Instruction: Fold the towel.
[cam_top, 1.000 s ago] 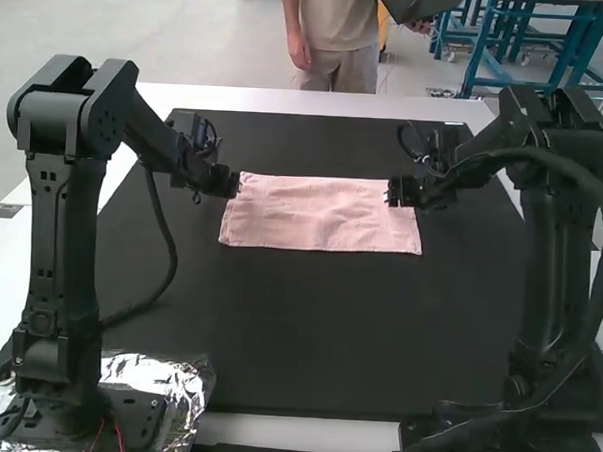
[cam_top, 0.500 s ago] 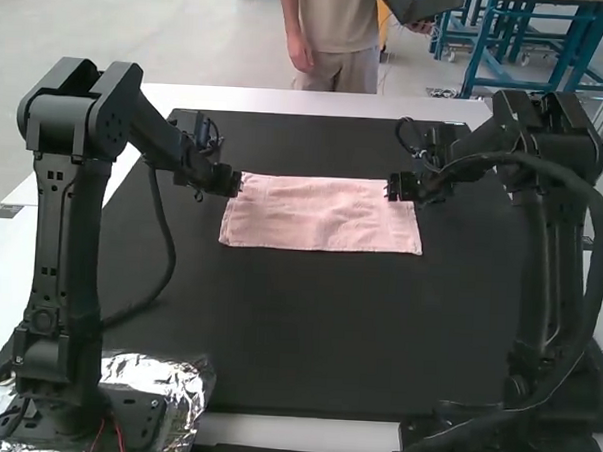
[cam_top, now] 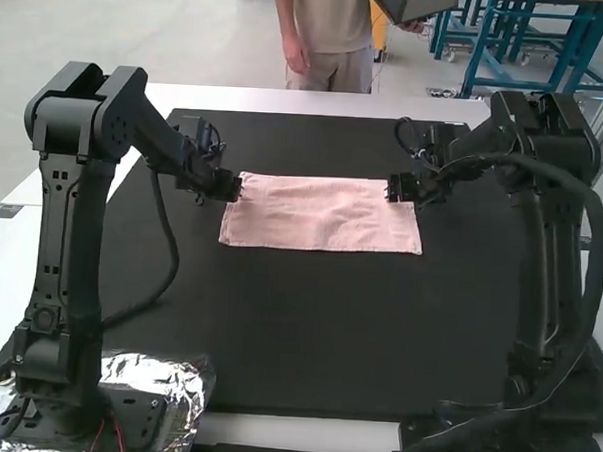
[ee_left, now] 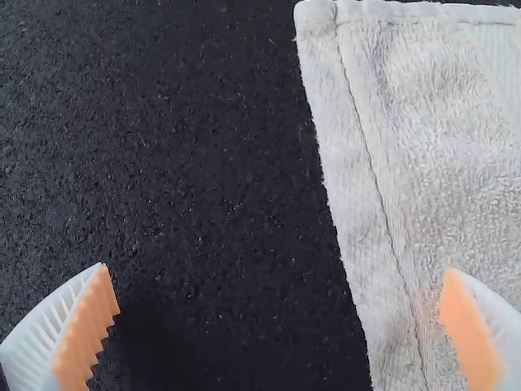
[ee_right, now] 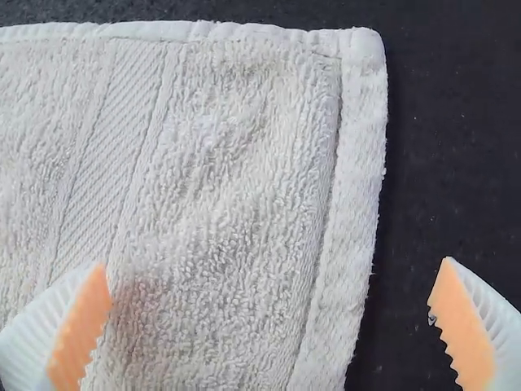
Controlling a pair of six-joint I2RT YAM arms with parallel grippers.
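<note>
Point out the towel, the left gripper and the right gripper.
Towel point(cam_top: 322, 215): high view, on the middle of its upper face.
Left gripper point(ee_left: 278, 270): left wrist view, midway between its fingertips.
Right gripper point(ee_right: 273, 263): right wrist view, midway between its fingertips.

We can read no text, label, brand, number or sign. In the high view the details are small, so we may be missing some fine print there.
</note>
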